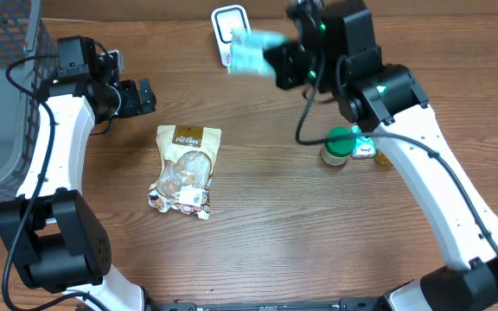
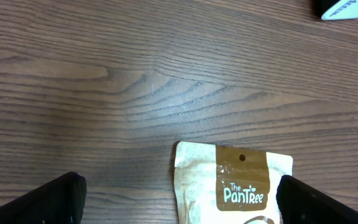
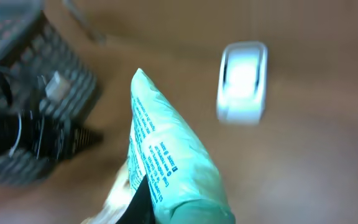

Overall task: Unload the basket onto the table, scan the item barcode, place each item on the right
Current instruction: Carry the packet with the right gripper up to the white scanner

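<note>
Near the scanner [image 1: 228, 23], right tool [image 1: 272, 59] clamped on teal packet [image 1: 249, 52]

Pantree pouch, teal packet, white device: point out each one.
Pantree pouch [image 1: 186, 168]: overhead view, middle of its front.
teal packet [image 3: 166, 168]: right wrist view, its printed side.
white device [image 1: 227, 22]: overhead view, its upper face.

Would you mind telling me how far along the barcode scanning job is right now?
Done: the right gripper is shut on the mint-green packet, lifted off the table. In hand: the packet is held near the white scanner. Left: no sign a scan has registered; the PanTree pouch and green-lidded jar sit unheld on the table, with the left gripper open near the pouch.
</note>
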